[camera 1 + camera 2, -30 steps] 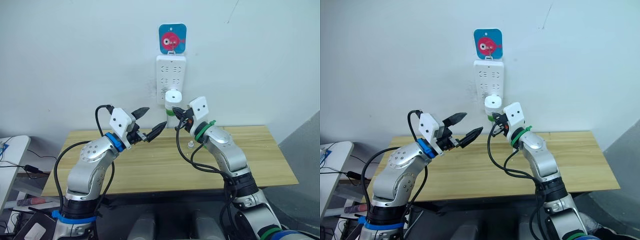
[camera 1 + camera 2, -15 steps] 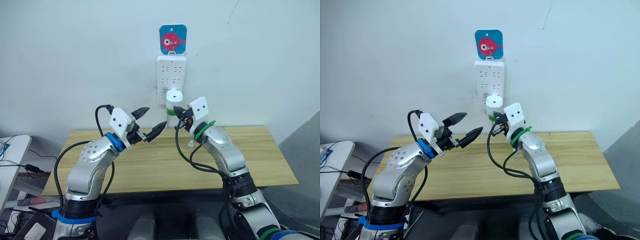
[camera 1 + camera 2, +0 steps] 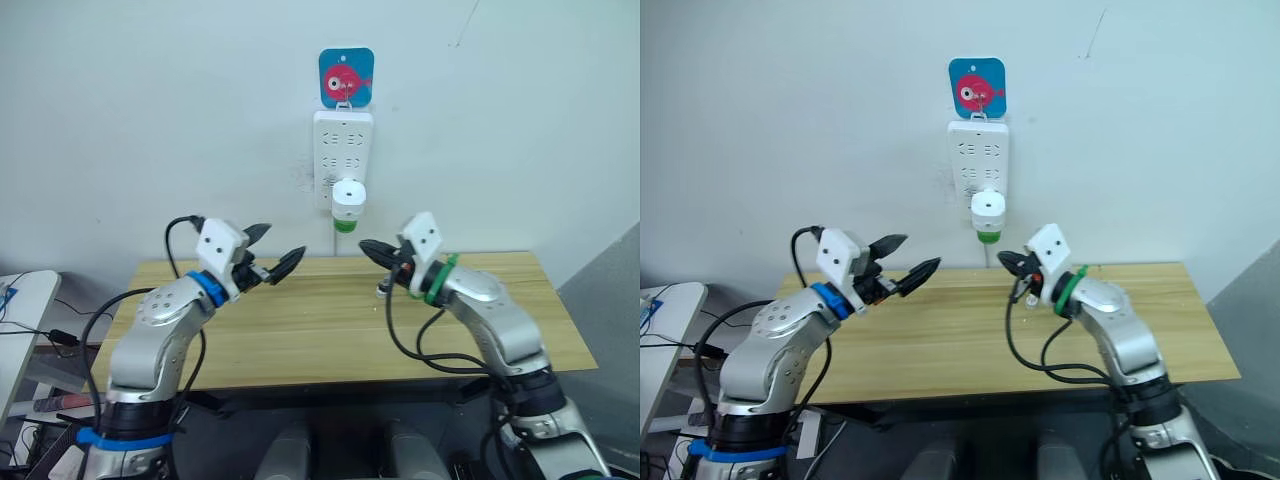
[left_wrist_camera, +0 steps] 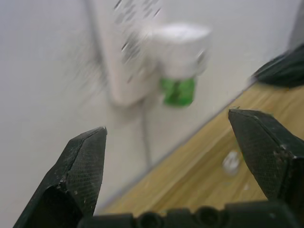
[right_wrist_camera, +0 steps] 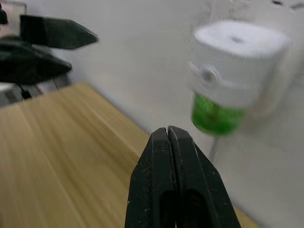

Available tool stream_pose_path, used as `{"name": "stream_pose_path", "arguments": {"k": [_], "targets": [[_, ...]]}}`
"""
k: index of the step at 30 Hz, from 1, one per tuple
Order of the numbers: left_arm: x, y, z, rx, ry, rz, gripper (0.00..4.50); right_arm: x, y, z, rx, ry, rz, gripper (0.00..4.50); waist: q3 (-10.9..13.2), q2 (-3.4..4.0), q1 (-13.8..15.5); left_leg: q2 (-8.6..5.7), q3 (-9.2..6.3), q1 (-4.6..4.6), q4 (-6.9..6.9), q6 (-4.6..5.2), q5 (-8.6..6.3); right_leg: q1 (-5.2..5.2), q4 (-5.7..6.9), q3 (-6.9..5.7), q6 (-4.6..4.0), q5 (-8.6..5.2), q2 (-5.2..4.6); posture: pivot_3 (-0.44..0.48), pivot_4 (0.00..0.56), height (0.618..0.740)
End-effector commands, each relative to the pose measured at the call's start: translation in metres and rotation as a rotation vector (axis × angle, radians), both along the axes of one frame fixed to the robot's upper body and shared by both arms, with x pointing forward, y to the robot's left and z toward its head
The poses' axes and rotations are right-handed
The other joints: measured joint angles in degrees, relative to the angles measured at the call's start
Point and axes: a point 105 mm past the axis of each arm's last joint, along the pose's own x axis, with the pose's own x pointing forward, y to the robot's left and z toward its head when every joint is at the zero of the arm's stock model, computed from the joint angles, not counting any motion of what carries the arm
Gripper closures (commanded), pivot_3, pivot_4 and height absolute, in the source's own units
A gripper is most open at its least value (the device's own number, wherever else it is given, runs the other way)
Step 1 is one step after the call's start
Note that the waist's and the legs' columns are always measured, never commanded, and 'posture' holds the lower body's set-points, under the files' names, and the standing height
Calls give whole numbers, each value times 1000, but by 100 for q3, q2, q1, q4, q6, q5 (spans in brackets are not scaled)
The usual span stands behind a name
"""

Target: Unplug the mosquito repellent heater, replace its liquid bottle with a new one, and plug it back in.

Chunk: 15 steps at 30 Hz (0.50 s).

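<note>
Mosquito repellent heater (image 3: 347,201) plugged into wall power strip (image 3: 342,150), green bottle underneath. My left gripper (image 3: 274,262) below-left of heater, fingers spread wide, holding nothing. My right gripper (image 3: 372,250) below-right of heater, fingers pressed together, empty, above wooden table (image 3: 300,330).

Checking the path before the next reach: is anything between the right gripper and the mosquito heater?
Nothing: in the right wrist view, bare wall separates the right gripper from the heater.
</note>
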Motion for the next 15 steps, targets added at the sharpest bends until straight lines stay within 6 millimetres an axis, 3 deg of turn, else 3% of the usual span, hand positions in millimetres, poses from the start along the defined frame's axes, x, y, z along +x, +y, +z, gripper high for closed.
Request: {"name": "stream_pose_path", "arguments": {"k": [1, 5, 8, 11, 15], "targets": [[-3, 28, 4, 26, -10, 67, 0, -7, -24, 23, 21, -50, -6, 3566, 0, 0, 6, 1, -3, 0, 0, 0, 0, 1, 0, -2, 0, 0, 0, 36, 104, 740], [-7, 70, -13, 110, 38, 148, 0, -7, -64, 16, -67, -75, -103, 2191, -1, 1, 22, 5, -2, 1, -1, 0, 0, 3, -4, -5, -2, -3, 0, 31, 91, 740], [-4, 81, -18, 129, 44, 174, 0, -5, -87, 7, -87, -63, -163, 1043, -2, 2, 40, 8, -1, -1, -4, 0, 0, 12, -34, -9, -3, -3, 0, 25, 86, 740], [1, 80, -19, 136, 29, 167, 0, -3, -105, -3, -95, -48, -224, 37, -4, 0, 55, 7, 0, -1, 0, 4, -3, 26, -54, -10, 0, 1, -2, 24, 86, 740], [7, 73, -20, 140, 8, 164, 0, 4, -120, -3, -89, -67, -303, 37, -5, 0, 112, 4, 7, -2, 2, 10, -6, 25, -55, -5, -1, 3, -6, 21, 85, 740]]}}
